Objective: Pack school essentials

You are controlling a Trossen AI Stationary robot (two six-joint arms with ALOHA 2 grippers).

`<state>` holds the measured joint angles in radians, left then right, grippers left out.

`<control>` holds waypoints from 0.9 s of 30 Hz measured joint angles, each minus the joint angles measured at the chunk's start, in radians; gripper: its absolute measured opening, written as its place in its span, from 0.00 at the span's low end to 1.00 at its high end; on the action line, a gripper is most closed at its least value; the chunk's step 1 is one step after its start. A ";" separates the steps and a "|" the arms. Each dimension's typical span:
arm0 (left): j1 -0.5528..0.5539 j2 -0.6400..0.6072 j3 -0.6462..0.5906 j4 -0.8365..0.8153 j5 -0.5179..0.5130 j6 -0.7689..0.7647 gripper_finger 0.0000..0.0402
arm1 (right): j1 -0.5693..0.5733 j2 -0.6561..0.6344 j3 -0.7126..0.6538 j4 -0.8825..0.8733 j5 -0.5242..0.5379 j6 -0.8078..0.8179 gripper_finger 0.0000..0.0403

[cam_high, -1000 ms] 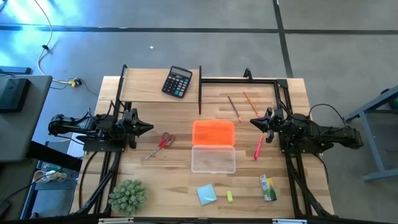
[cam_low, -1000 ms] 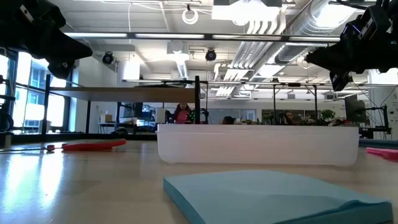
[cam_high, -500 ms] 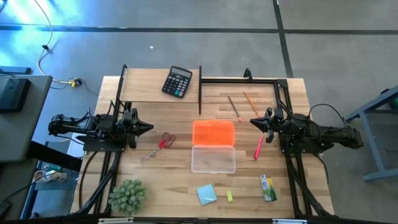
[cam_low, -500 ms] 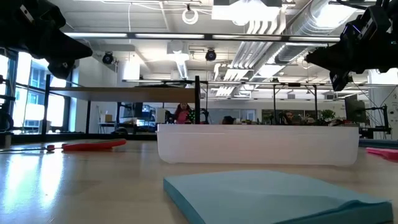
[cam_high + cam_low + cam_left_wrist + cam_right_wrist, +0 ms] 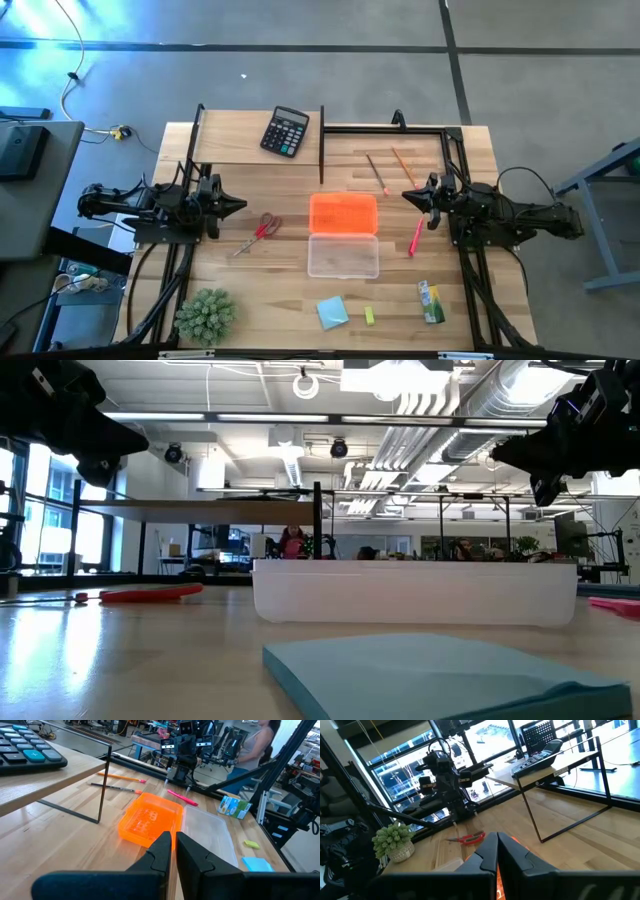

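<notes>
On table, two pencils (image 5: 387,168), one scissors (image 5: 262,229), left hand (image 5: 238,204) clenched, right hand (image 5: 408,196) clenched

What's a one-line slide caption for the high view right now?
Both grippers, left and right, shut and idle beside the open case, stationery unpacked.

Mid table: two trays (image 5: 343,214) touching, one behind the other, front tray (image 5: 343,256) nearer table's front edge. Scissors (image 5: 262,229) left of trays, betw. them and left gripper (image 5: 240,205). Pen (image 5: 415,236) right of trays, just beside right gripper (image 5: 407,196). Two pencils (image 5: 377,172) behind trays, twd back right, inside wire frame (image 5: 385,127). Calculator (image 5: 285,131) back, on raised shelf, left of frame's post. Front row, left to right: plant (image 5: 205,315) at front-left corner, notepad (image 5: 333,312), small block (image 5: 369,316) just beside it, packet (image 5: 431,301) front right. Grippers well apart, facing each other across trays.
</notes>
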<state>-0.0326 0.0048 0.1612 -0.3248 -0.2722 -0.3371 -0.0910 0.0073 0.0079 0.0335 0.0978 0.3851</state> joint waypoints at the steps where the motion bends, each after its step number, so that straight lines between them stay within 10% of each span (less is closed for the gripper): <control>1: 0.000 0.000 0.000 0.000 0.000 0.000 0.04 | 0.000 0.000 0.000 0.000 0.000 0.000 0.00; 27: 0.000 0.000 0.000 0.000 0.000 0.000 0.04 | 0.000 0.000 0.000 0.022 0.011 0.087 0.00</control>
<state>-0.0326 0.0047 0.1610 -0.3248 -0.2724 -0.3373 -0.0914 0.0074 0.0082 0.0554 0.1087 0.4721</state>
